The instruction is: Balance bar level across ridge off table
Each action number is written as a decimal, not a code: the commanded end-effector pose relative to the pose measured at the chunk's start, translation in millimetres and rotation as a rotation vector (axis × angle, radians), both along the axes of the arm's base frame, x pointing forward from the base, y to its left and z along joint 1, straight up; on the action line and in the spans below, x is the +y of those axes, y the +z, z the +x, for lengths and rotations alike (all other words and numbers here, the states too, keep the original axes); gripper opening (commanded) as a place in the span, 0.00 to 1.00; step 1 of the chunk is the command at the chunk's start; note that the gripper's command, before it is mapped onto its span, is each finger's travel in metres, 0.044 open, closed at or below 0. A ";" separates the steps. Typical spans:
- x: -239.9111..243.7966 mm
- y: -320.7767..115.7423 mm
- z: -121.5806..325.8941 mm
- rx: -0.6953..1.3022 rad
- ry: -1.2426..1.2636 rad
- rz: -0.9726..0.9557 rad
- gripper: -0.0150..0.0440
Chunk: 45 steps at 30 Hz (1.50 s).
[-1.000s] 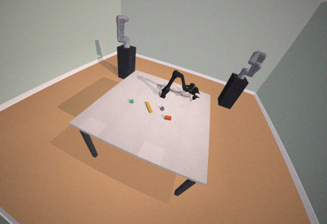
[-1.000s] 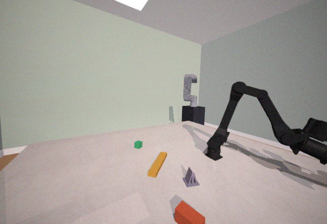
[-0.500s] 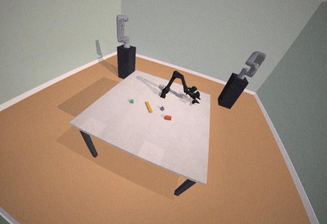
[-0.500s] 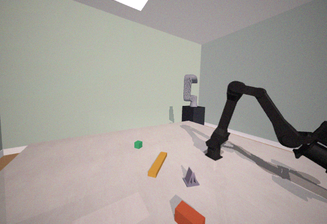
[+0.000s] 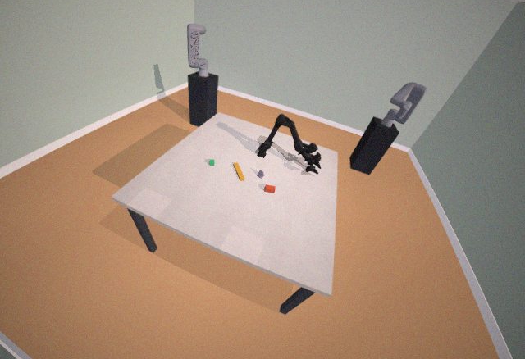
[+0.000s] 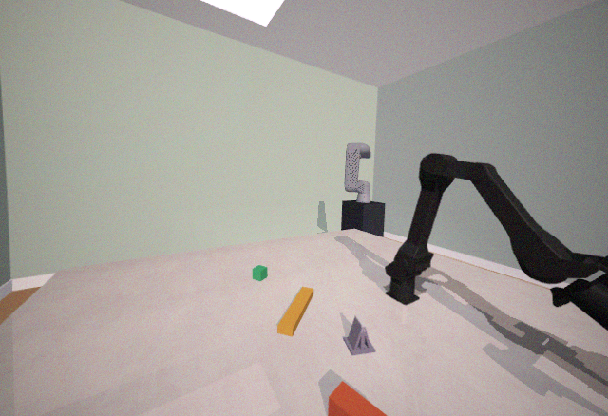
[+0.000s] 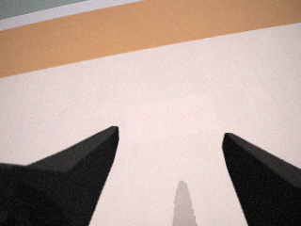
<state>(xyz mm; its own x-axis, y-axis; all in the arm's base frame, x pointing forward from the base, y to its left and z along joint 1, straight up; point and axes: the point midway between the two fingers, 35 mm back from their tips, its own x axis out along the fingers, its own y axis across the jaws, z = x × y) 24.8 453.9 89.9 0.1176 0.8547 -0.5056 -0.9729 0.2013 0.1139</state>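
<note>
Left to right in the top view, and here we go: first the green cube (image 5: 211,162) (image 6: 259,273), then our yellow bar (image 5: 238,171) (image 6: 295,311), lying flat on the table (image 5: 190,202) (image 6: 147,332), well apart from the fingers. Its long axis runs from beside the cube's side of the table down towards the near edge, slanting a little rightward as it comes. Just right of it we have the small purple ridge (image 5: 260,174) (image 6: 361,338), nothing across it, then the red block (image 5: 269,188) (image 6: 354,402), nearer the front. And out at the far right, the gripper (image 5: 318,166) (image 7: 170,136), fingers standing well open, though short of their widest, with nothing between them. So the bar lies leftward of the fingers, beyond the ridge, and we judge the arm must swing back across and turn its fingers to straddle that long axis. The gripper's height over the table is hard for us to read here.
</note>
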 end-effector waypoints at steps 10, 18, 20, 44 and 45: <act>-18.6 -3.2 82.4 -0.083 -0.113 -0.115 0.79; -38.4 -1.4 129.0 -0.111 -0.176 -0.164 0.79; -43.9 -0.7 139.5 -0.116 -0.191 -0.175 0.79; -139.4 -5.0 253.8 -0.161 -0.361 -0.425 0.79; -144.4 -5.2 257.6 -0.161 -0.367 -0.436 0.79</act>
<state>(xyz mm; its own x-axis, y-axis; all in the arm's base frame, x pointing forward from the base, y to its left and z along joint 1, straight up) 271.9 322.3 84.4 0.4665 0.4878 -0.7379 -0.8352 0.5176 -0.1859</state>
